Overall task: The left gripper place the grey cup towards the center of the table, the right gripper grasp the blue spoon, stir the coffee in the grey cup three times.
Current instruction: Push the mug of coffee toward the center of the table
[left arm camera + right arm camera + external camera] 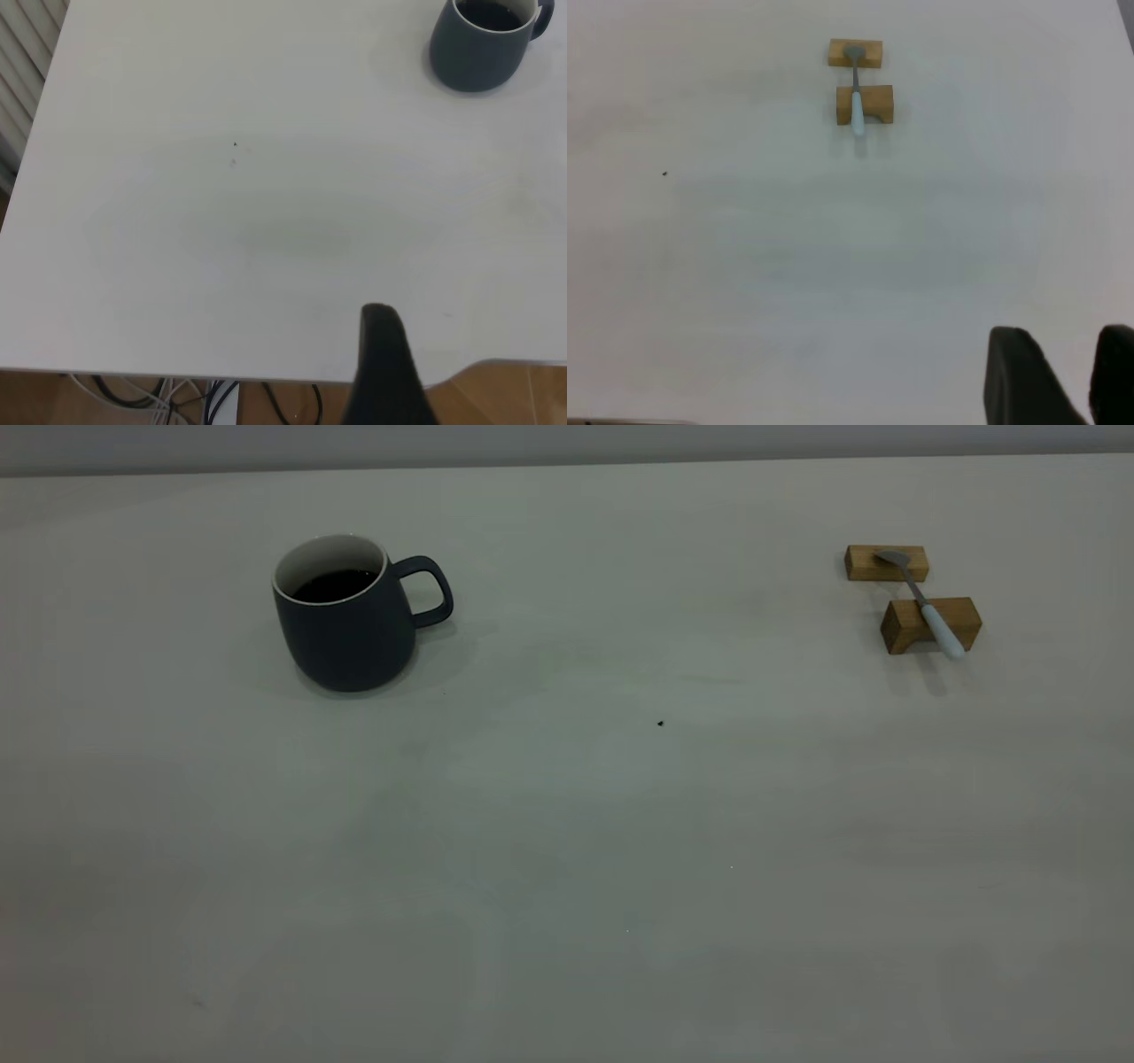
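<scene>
Grey cup (347,633) (coffee (335,584) inside) stands untouched; neither end effector's state can be told.

grey wall (567,443), wooden floor (505,394)

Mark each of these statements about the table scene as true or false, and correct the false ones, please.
1. The cup holds a dark liquid. True.
2. The spoon lies flat on the table. False: it rests across two wooden blocks, its bowl on the farther one and its handle over the nearer one.
3. The right gripper is holding the spoon. False: it is open and far from the spoon, near the table edge.
4. The cup stands upright on the left side of the table in the exterior view. True.
5. The left gripper touches the cup. False: it is well away from the cup, near the table edge.
</scene>
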Available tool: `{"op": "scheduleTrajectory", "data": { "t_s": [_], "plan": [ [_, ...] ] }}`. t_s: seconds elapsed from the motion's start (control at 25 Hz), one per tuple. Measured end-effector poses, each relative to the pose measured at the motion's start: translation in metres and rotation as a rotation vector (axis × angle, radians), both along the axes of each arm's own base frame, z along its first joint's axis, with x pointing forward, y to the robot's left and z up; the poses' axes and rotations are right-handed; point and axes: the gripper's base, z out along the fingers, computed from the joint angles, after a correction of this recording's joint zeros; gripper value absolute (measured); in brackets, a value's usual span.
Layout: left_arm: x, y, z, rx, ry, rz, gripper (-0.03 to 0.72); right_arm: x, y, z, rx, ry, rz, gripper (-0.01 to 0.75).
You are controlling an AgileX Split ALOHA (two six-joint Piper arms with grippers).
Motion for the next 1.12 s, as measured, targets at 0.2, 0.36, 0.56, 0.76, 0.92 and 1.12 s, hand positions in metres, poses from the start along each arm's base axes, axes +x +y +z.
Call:
{"op": "scheduleTrajectory", "data": {
  "t_s": [0.2, 0.36, 0.56, 0.76, 0.92, 1.12],
  "plan": [
    [0.0, 0.0, 0.0, 0.0, 0.0, 0.0, 0.585, 0.0, 0.0, 0.0, 0.0, 0.0, 0.0, 0.237],
    [0.0, 0.0, 0.0, 0.0, 0.0, 0.0, 0.585, 0.0, 0.0, 0.0, 0.0, 0.0, 0.0, 0.237],
    [0.0, 0.0, 0.0, 0.0, -0.001, 0.0, 0.585, 0.0, 0.0, 0.0, 0.0, 0.0, 0.0, 0.237],
    [0.006, 0.001, 0.007, -0.029, -0.071, 0.028, 0.585, 0.0, 0.0, 0.0, 0.0, 0.0, 0.0, 0.237],
    [0.024, 0.003, 0.017, -0.072, 0.015, 0.058, 0.585, 0.0, 0.0, 0.0, 0.0, 0.0, 0.0, 0.237],
    [0.074, 0.008, 0.023, -0.078, 0.222, 0.054, 0.585, 0.0, 0.0, 0.0, 0.0, 0.0, 0.0, 0.237]
  ]
}}
